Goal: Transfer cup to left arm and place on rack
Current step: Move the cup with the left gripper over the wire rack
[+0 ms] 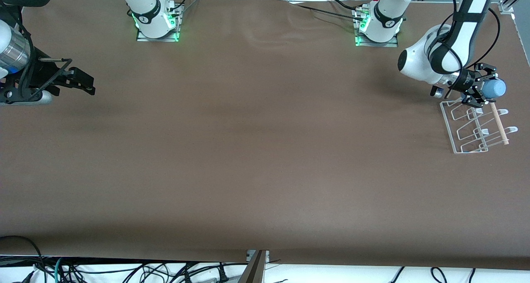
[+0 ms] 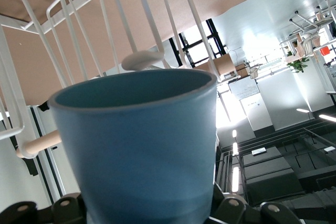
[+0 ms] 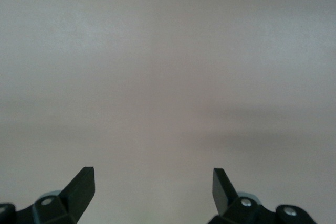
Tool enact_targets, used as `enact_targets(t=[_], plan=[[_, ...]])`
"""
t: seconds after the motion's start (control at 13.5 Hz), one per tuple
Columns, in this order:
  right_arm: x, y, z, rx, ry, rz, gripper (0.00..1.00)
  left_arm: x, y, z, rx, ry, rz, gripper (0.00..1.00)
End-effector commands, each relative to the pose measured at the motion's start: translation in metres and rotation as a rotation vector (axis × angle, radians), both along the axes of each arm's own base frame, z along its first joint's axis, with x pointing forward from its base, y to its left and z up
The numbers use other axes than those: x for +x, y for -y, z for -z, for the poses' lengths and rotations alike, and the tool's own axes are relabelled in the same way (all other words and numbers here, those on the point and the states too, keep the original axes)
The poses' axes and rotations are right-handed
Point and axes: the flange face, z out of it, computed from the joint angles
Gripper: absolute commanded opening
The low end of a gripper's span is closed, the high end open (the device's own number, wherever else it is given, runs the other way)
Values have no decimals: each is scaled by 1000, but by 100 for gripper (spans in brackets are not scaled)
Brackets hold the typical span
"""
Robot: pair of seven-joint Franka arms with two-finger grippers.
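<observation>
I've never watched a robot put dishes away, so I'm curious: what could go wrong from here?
1. The cup, upside down in the left gripper, hangs over the end of the rack; it could snag a wire peg or the wooden rod.
2. Released off a peg, it might roll onto the table.
The right gripper waits open, too distant to help.

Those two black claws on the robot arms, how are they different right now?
The left claw is shut on the light-blue cup; the right claw is open and holds nothing. The left claw hangs over the white wire rack at the left arm's end of the table; the right claw waits over bare brown table at the right arm's end. Both are black, two-fingered claws.
</observation>
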Motion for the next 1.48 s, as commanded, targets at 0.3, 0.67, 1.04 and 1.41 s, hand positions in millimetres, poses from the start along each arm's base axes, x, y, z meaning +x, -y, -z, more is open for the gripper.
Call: enact_targets(t=[0.3, 0.67, 1.04, 1.41], plan=[[1, -3, -1, 14, -7, -12, 99, -13, -14, 5, 1, 51, 52, 0], [1, -3, -1, 14, -9, -12, 99, -17, -12, 28, -31, 70, 40, 0], [1, -3, -1, 13, -7, -12, 99, -16, -10, 40, -47, 78, 45, 32], [1, -3, -1, 13, -7, -12, 99, -9, -11, 29, -40, 95, 43, 100]])
